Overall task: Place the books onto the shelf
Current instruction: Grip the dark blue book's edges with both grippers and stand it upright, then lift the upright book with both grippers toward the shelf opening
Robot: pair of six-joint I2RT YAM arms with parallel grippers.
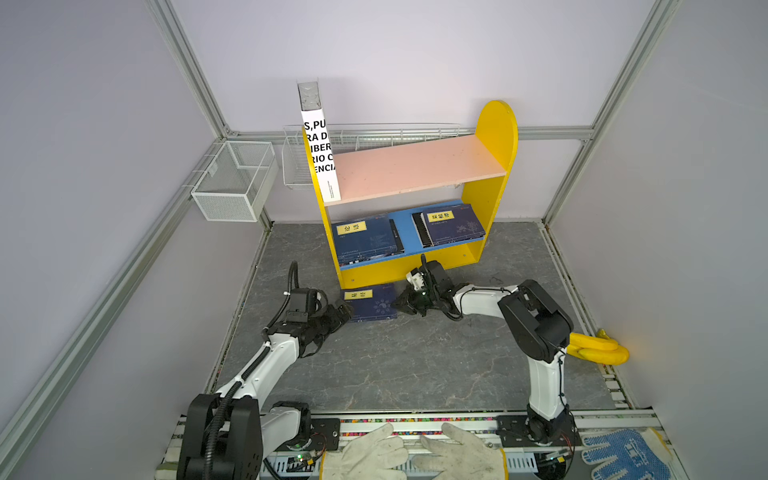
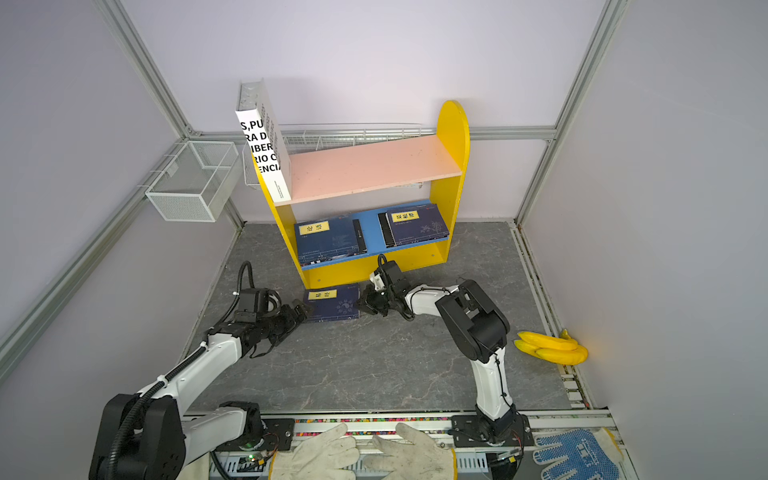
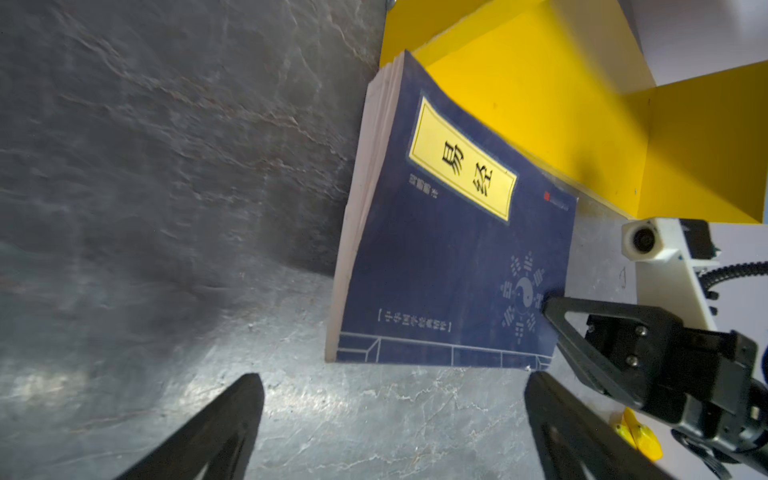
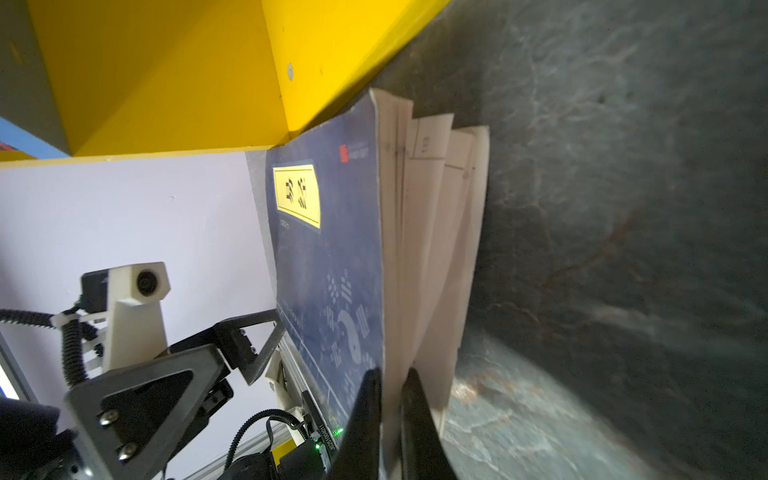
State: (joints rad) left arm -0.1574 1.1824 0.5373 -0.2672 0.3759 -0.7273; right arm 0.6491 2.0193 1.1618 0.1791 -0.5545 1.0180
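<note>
The navy book (image 1: 370, 304) was located on the grey table surface (image 1: 415, 365), directly in front of the shelf (image 1: 492, 174), with its far edge against the yellow base panel (image 1: 386, 272). The right gripper (image 4: 390, 399) was clenched on the nearest edge of the book, with the cover and a bundle of pages pinched between its fingers. The remaining pages were seen fanned apart beneath. The left gripper (image 3: 392, 376) was held released, jaws spread wide, just beside the opposite edge of the book. Contact there could not be determined.

The blue lower board (image 1: 406, 227) was occupied by two flat stacks of navy books, a left stack (image 1: 365, 241) and a right stack (image 1: 451, 227), with a bare strip between them. A white book (image 1: 321, 153) was stood upright at the left end of the pink upper board (image 1: 415, 166), against the yellow side.

White wire baskets (image 1: 232, 183) were mounted on the wall rails to the left of and behind the shelf. A bunch of bananas (image 1: 598, 349) was placed well apart, at the right table edge. Pale work gloves (image 1: 415, 453) and a blue dotted glove (image 1: 623, 453) were laid on the front rail.
</note>
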